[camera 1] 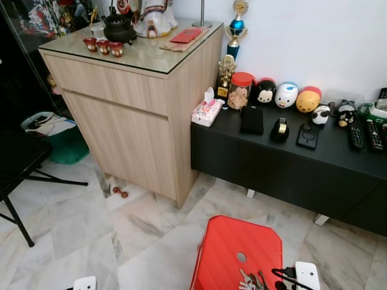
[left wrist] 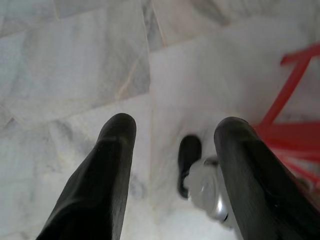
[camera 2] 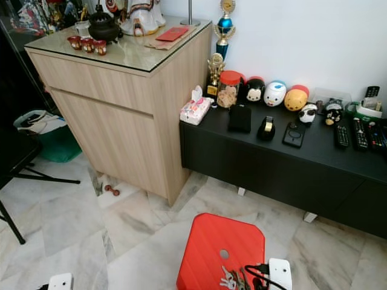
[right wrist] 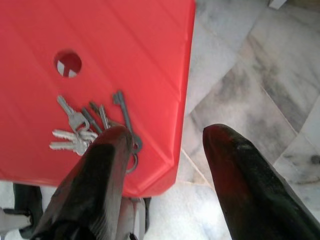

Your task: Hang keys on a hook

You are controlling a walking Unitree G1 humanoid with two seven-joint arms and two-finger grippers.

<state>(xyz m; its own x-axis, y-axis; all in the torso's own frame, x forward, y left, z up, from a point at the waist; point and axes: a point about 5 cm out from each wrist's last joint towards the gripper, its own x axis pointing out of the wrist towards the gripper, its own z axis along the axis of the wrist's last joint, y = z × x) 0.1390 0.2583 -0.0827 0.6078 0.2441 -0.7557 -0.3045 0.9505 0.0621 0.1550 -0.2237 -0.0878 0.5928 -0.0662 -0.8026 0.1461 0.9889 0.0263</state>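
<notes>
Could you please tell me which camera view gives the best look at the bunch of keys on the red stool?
The right wrist view: the keys lie fanned out and large on the red stool, just past the open right pincer. Both eye views catch them small at the bottom edge.

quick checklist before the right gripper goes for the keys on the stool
1. Keys lying loose on the red stool: ok.
2. Right gripper open: ok.
3. Gripper centred over the keys: not ok, one finger overlaps the key ring, the other hangs past the stool's edge over the floor.
4. Left gripper open and over the floor beside the stool: ok.
5. Hook located: cannot tell.
</notes>
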